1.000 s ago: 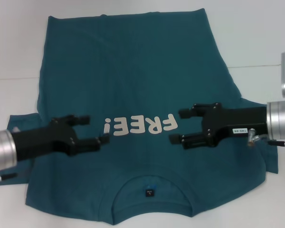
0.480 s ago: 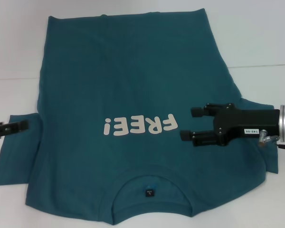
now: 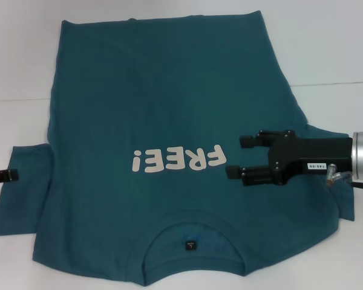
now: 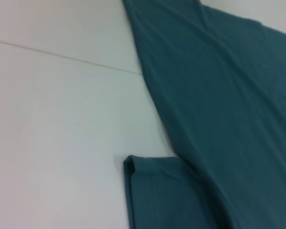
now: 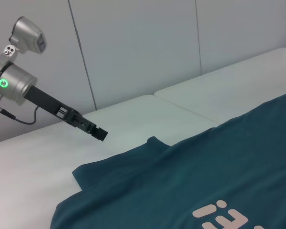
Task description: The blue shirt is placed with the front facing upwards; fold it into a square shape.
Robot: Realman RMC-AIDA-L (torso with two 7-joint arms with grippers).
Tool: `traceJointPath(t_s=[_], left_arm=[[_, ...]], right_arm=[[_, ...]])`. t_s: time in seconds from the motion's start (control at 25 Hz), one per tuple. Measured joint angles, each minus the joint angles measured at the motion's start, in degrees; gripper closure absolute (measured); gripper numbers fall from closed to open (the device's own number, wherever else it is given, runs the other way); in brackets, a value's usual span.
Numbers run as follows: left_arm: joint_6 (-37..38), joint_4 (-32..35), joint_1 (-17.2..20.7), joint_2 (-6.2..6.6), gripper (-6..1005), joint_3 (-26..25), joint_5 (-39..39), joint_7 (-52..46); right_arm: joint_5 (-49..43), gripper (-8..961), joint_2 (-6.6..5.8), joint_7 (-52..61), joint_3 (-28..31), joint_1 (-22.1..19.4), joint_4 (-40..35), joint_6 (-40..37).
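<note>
The shirt (image 3: 169, 121) lay flat, print up, on the tabletop (image 3: 327, 48). The right tool (image 3: 242, 156) hovered empty, fingers apart; the left tool (image 3: 3, 176), state indeterminable, sat beside the sleeve. Pinching a single layer could skew folds.

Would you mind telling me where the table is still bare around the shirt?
Bare white table lies beyond the blue shirt's hem and down both its sides, widest at the far right corner. The right gripper hangs open above the chest lettering; the left gripper sits over the left sleeve edge, crowding both.
</note>
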Motion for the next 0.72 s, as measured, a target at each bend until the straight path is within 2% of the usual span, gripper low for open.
traceJointPath(t_s=[0.28, 0.72], left_arm=[[-5.1, -2.1, -1.1, -0.41, 79, 3.7, 2.3, 0.2], [-10.0, -6.6, -3.2, -0.09, 93, 4.1, 6.7, 0.0]], right_arm=[[0.0, 37, -0.12, 0.2, 0.0, -0.2, 0.0, 0.0], [0.0, 36, -0.02, 0.4, 0.0, -0.2, 0.0, 0.0]])
